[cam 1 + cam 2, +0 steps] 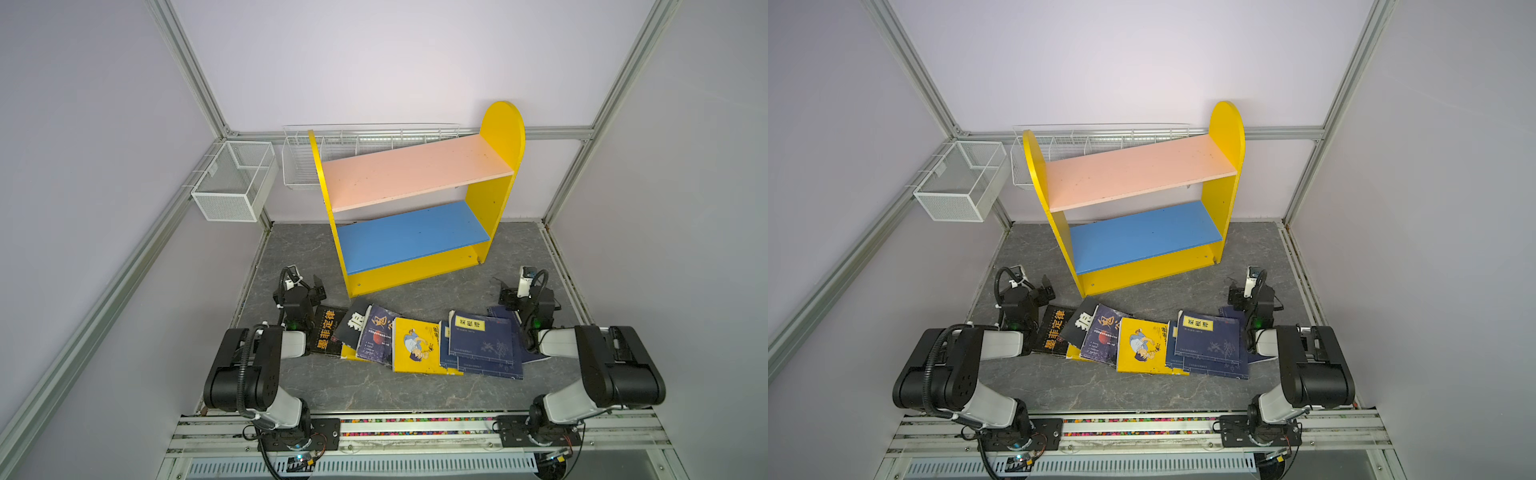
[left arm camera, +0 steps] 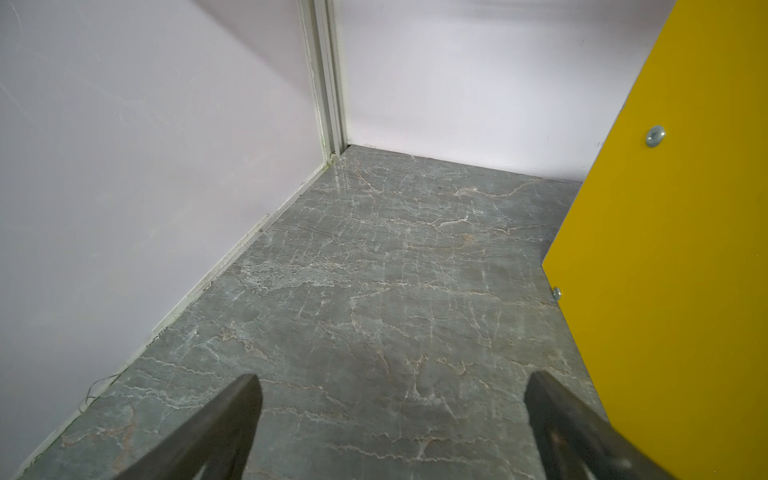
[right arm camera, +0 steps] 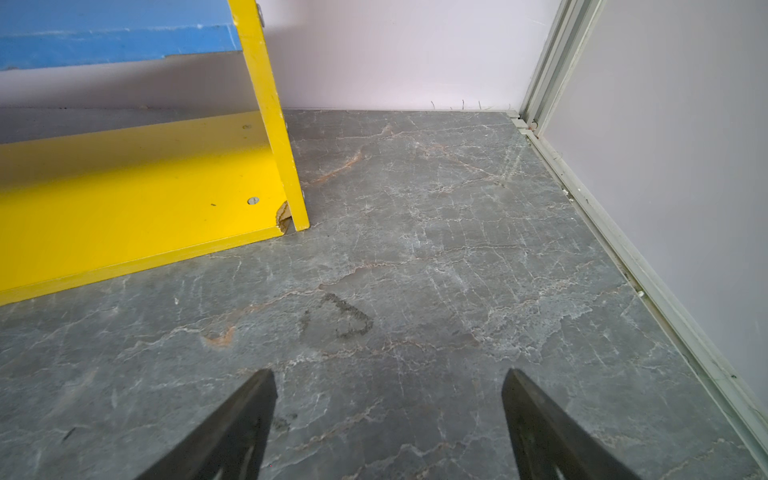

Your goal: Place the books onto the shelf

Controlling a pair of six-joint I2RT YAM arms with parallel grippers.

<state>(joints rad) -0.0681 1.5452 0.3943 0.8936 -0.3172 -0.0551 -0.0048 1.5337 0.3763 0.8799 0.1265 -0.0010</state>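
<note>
Left claw (image 2: 390, 382): jaws spread wide, empty, low over the bare surface (image 2: 374, 270). The shelf (image 1: 415, 174) stands just ahead of it on the inner side, both boards bare.

The books (image 1: 415, 345) lie flat in an overlapping row behind both claws, between my arms. The black book (image 1: 328, 332) is just behind the left claw, the navy book (image 1: 482, 338) just behind the right.

Right claw (image 3: 388, 376): spread, empty.

Judgement: back off and take an end book by its free edge. The covers overlap, so mid-row picks would likely drag neighbours. Thin paperbacks may sag, so grip near the spine.
</note>
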